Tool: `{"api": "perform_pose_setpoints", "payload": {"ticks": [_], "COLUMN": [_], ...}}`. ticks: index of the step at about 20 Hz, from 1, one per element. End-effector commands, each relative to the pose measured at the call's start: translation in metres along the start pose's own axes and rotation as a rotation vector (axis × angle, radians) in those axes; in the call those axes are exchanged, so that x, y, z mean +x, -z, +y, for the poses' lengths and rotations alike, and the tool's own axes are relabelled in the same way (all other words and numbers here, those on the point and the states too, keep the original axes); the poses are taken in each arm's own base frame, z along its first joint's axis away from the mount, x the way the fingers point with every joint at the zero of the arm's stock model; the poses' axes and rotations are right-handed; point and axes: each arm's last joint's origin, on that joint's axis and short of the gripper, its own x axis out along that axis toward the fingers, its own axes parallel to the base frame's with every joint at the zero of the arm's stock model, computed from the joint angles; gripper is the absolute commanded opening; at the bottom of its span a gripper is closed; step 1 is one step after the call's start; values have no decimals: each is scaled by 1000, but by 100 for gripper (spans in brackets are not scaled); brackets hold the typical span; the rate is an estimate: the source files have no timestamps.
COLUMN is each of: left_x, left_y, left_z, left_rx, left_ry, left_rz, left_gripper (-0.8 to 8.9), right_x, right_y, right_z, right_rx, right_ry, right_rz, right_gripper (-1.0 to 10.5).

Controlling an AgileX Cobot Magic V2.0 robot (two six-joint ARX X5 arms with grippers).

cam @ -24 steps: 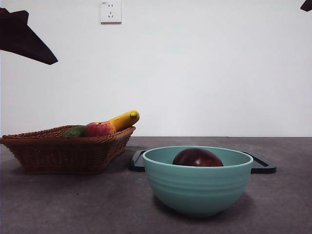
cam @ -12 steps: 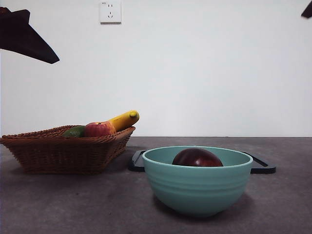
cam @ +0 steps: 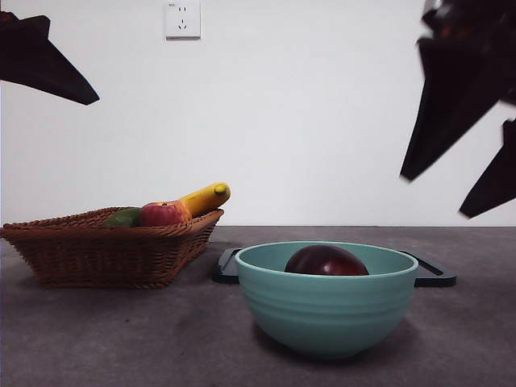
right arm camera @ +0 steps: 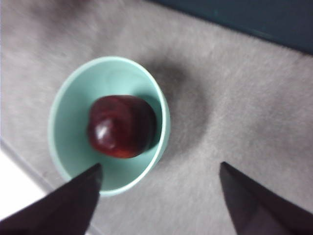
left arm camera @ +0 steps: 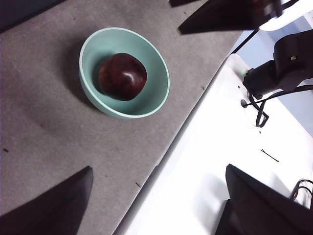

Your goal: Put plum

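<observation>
Maroon plum (cam: 326,260) round, in bowl (cam: 326,310)

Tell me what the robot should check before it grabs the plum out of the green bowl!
1. Plum easy to see in the bowl: ok, it sits alone inside.
2. Right gripper open: ok, jaws spread wide, nothing between them.
3. Right gripper above the plum: not ok, it hangs high and a bit off to one side of the bowl.
4. Left gripper out of the way: ok, it waits high up, open and empty.
5. Nothing covering the plum: ok.
6. Basket with the apple and banana clear of the path: ok, it stands apart from the bowl.
</observation>
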Motion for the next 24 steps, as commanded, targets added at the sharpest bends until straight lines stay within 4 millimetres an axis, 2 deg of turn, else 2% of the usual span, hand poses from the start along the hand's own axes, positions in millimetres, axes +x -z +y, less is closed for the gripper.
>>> {"api": "perform_pose_setpoints", "payload": {"ticks": [1,6,11,14,17,24], "left_x": [0,0,0,0,0,0], "left_y": [-3,-3,-3,-4,-4,-5], "left_z": [-2,-2,-2,-2,-2,-2], "left_rx": [18,18,19,21,24,29], "left_ry": [11,11,11,10,10,10], "left_rz": [-12,-12,-13,-16,-19,-26], "left_gripper": [433,433,433,433,433,433], "right_x": [15,49,70,76,76,72], "right_y": [-6,-10,-10,-9,-10,-17], "right_z": [4,7,12,14,14,17], "right_rx": [-6,-32,-48,-52,-51,-32], "right_ry": [23,121,135,135,137,119], "right_rz": [5,39,58,72,66,27], "right_gripper": [343,274,193,124,8,8]}}
